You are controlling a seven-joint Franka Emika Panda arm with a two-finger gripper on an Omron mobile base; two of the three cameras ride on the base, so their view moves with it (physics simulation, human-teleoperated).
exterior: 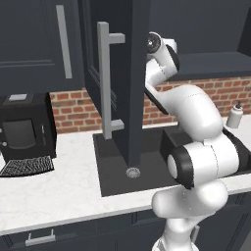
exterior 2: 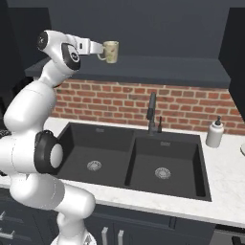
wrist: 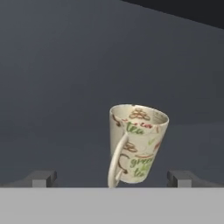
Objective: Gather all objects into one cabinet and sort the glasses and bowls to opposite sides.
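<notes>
High above the sink (exterior 2: 134, 162), we hold our hand (exterior 2: 98, 50) out level toward the open cabinet; straight ahead of it sits the cream-beige mug (exterior 2: 111, 51), printed with tea lettering, its handle turned back toward us and its mouth upward with a slight lean; in the hand view the mug (wrist: 136, 143) stands between the two dark fingertips (wrist: 41, 178), which are spread well wide of its body and touch neither wall nor handle, so we judge the hand released rather than grasping; whether the mug's base rests on the cabinet shelf or just above it we cannot tell from these angles; in the left base view the cabinet door (exterior: 117, 83) swings open toward us, its long pale bar handle (exterior: 104, 81) on the near face; the mug lies dead ahead along the hand's own reach, so we reckon any next move runs along that line.
</notes>
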